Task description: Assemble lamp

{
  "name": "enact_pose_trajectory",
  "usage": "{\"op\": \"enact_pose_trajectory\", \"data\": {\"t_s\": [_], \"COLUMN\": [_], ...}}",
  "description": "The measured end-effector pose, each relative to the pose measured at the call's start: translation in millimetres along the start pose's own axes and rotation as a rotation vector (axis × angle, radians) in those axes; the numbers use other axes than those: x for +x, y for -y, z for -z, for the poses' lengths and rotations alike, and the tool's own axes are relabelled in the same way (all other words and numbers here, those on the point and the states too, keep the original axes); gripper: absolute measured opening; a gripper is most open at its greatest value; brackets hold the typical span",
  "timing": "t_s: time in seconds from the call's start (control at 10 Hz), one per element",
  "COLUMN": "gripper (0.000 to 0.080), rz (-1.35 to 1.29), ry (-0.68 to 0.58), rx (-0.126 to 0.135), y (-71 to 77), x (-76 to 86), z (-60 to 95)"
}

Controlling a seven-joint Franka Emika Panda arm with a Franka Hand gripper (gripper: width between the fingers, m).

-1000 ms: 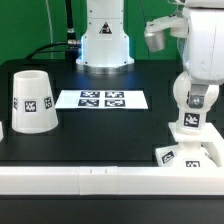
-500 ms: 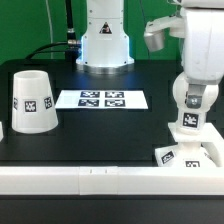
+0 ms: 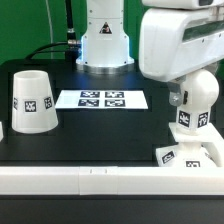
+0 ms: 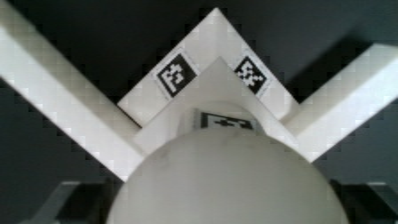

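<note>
Exterior view: the arm [image 3: 178, 40] now looms close over the bulb [image 3: 196, 98] on the base [image 3: 186, 156], probably to screw it; whether the end effector [image 4: 210, 202] is open is unclear.

In the exterior view the bulb mostly hides the gripper's fingers, so I cannot tell how its jaws stand. The front rail [image 3: 100, 181] hides the lower edge of the base [image 3: 195, 152]. A white piece [image 3: 2, 128] is cut off at the exterior view's left. In the wrist view the bulb [image 4: 222, 178] is blurred and cut by the picture's edge.
</note>
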State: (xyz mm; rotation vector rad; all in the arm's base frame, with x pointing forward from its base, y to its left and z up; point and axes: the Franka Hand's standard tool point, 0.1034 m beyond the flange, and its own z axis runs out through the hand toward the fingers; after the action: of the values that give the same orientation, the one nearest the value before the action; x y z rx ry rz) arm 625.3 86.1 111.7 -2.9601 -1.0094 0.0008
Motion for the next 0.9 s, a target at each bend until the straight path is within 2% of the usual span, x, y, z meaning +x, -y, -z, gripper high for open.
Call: {"op": "enact_pose_trajectory", "data": {"t_s": [0.7, 0.9], "gripper": [0.0577, 0.0577], "rz": [-0.406, -0.669], "ry": [-0.003, -0.027], "rx": [0.001, 0.030], "y": [1.0, -0.7], "x": [0.9, 1.1], "z": [0.0, -0.1]}}
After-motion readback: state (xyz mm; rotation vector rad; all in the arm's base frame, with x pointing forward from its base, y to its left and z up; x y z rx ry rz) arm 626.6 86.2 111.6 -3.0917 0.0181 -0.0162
